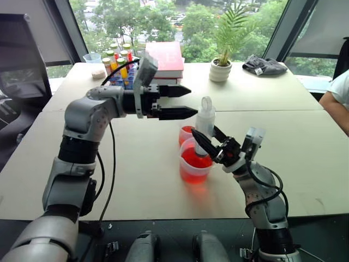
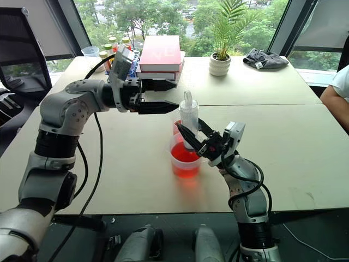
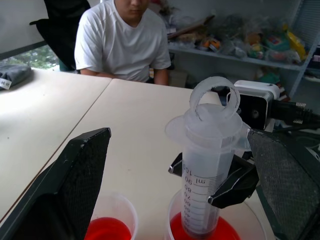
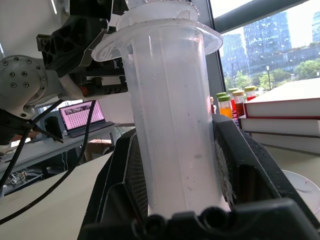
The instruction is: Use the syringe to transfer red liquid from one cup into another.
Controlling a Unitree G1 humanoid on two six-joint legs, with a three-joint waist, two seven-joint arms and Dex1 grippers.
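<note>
The surface carried the larger cup near its front edge, holding red liquid. Just behind it, touching or nearly so, stood the smaller cup, also with red in it. The right gripper had its fingers clamped on the syringe, which stood upright with its lower end in the larger cup. The left gripper hung beside the plunger top, fingers spread wide, holding nothing.

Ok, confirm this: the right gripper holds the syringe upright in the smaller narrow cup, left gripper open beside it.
Wrong cup. The right gripper holds the syringe upright in the larger measuring cup, as the left eye view shows; the left gripper is open beside it.
</note>
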